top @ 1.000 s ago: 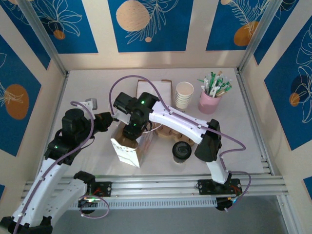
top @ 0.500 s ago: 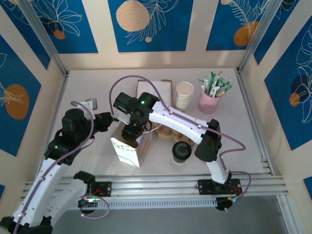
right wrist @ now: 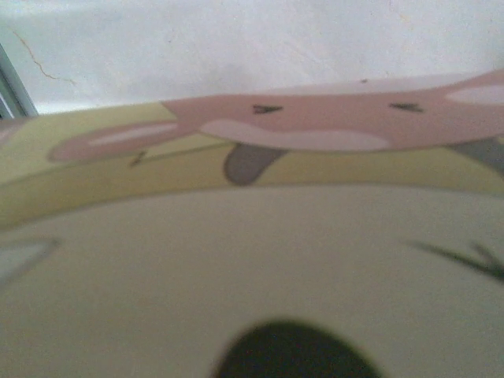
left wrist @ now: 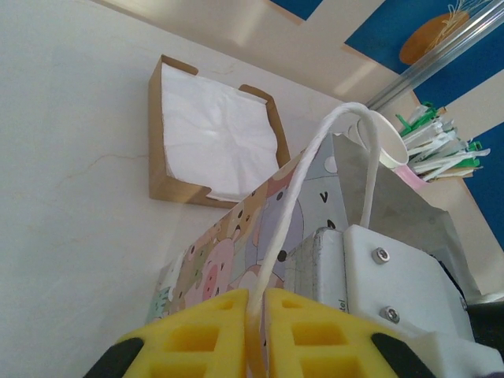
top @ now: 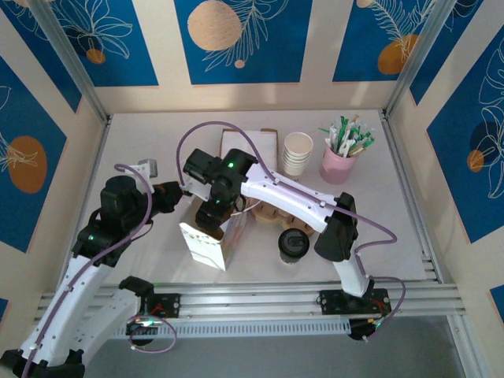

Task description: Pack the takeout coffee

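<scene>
1. Left gripper [left wrist: 256, 315]: the yellow fingers [left wrist: 213, 327] are clenched on the white cord handle [left wrist: 315, 169] of the paper bag [top: 206, 242]. Judged purpose: lifting the handle keeps the bag upright and its mouth spread for loading.

2. Right gripper [top: 211, 214]: it sits at the bag mouth, just beside the left gripper. The right wrist view gives a blurred close-up of the bag's cartoon print, and the jaws are not visible. You cannot tell whether this gripper is released or clenched.

3. Coffee cup [top: 293, 244]: it stands upright on the table with its black lid on, to the right of the bag and apart from it. No gripper touches it. Treat it as not yet packed.

4. Containers:
- Paper bag: the right arm covers the mouth, so you cannot confirm any contents.
- Cardboard tray [left wrist: 155, 134]: holds a flat pile of white napkins [left wrist: 216, 142] and lies behind the bag.
- Pink cup [top: 337, 167]: holds green-and-white sticks [top: 346, 135] standing upright.
- Stack of lidless cups [top: 298, 153]: nested, just left of the pink cup.
- Brown cup carrier [top: 264, 213]: lies behind the coffee cup, to the right of the bag, partly hidden under the right arm.
</scene>
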`<act>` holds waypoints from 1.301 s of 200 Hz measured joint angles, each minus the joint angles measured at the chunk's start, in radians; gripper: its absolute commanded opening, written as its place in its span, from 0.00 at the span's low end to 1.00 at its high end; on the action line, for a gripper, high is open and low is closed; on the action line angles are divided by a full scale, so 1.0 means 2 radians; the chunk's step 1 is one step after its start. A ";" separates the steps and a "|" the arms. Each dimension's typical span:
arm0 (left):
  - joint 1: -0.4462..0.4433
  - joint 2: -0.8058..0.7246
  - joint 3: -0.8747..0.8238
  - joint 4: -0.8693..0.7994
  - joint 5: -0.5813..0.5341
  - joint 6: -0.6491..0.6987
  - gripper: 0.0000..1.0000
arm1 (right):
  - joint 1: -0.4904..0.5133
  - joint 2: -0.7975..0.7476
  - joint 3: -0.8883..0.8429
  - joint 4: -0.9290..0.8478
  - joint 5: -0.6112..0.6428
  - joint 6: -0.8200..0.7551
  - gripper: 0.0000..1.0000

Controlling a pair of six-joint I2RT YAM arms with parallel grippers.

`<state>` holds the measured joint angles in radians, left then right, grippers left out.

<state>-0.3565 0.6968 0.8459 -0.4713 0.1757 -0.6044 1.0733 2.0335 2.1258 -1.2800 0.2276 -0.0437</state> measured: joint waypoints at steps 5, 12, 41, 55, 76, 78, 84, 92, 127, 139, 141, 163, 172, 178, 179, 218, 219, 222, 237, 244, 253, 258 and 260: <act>0.000 0.000 0.000 0.001 0.000 0.000 0.14 | 0.000 0.000 0.000 0.000 -0.001 -0.002 0.99; 0.000 0.000 0.000 0.001 0.000 0.000 0.14 | 0.000 0.000 0.000 0.000 -0.002 -0.001 0.99; 0.000 0.000 0.000 0.001 0.000 0.000 0.14 | 0.000 0.000 0.000 -0.001 -0.004 0.000 0.99; 0.000 0.000 0.000 0.001 0.000 0.000 0.13 | 0.000 0.000 0.000 -0.001 -0.006 0.001 1.00; 0.000 0.000 0.000 0.001 0.000 0.000 0.14 | 0.000 0.000 0.000 -0.001 -0.009 0.003 0.99; 0.000 0.000 0.000 0.001 0.000 0.000 0.13 | 0.000 0.000 0.000 -0.001 -0.010 0.003 0.99; 0.000 0.000 0.000 0.002 0.000 0.000 0.14 | 0.000 0.000 0.000 -0.001 -0.011 0.005 1.00; 0.000 0.000 0.000 0.002 0.000 0.000 0.14 | 0.000 0.000 0.000 -0.001 -0.013 0.006 1.00; 0.000 0.000 0.000 0.007 0.000 0.000 0.13 | -0.002 -0.004 0.000 0.001 -0.019 0.011 1.00; 0.000 0.000 0.000 0.012 0.000 -0.002 0.13 | -0.003 -0.008 0.000 0.001 -0.022 0.013 1.00; 0.000 0.000 0.000 0.012 0.000 -0.002 0.13 | -0.003 -0.008 0.000 0.001 -0.022 0.014 0.99; 0.000 -0.002 0.000 0.019 0.000 -0.004 0.13 | -0.005 -0.021 0.003 0.003 -0.023 0.019 1.00; 0.000 -0.001 -0.001 0.014 0.000 -0.004 0.13 | -0.006 -0.030 0.007 0.009 -0.024 0.022 1.00; 0.000 0.000 -0.001 0.011 0.000 -0.004 0.13 | -0.006 -0.037 0.010 0.013 -0.024 0.023 1.00; 0.000 0.000 -0.001 0.010 0.000 -0.004 0.13 | -0.007 -0.038 0.011 0.014 -0.024 0.024 1.00; 0.000 0.005 -0.001 0.005 0.000 -0.004 0.13 | -0.011 -0.084 0.025 0.032 -0.026 0.038 0.99; 0.000 0.005 -0.001 0.005 0.000 -0.004 0.13 | -0.011 -0.084 0.025 0.032 -0.026 0.039 0.98; 0.000 0.005 -0.001 0.005 0.000 -0.004 0.13 | -0.011 -0.087 0.026 0.033 -0.026 0.039 0.98; 0.000 0.005 -0.001 0.005 0.000 -0.004 0.13 | -0.011 -0.092 0.029 0.034 -0.026 0.045 0.94; 0.000 0.005 -0.001 0.005 0.000 -0.004 0.14 | -0.011 -0.093 0.030 0.034 -0.026 0.048 0.91; 0.000 0.005 -0.001 0.005 0.000 -0.004 0.14 | -0.012 -0.093 0.030 0.035 -0.026 0.054 0.87; 0.000 0.005 -0.001 0.005 0.000 -0.004 0.14 | -0.012 -0.092 0.030 0.034 -0.026 0.055 0.85; 0.000 0.005 -0.001 0.005 0.000 -0.004 0.14 | -0.012 -0.092 0.030 0.034 -0.026 0.057 0.84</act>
<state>-0.3569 0.7059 0.8440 -0.4606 0.1757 -0.6121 1.0492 1.8488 2.1864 -1.2118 0.1761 0.0704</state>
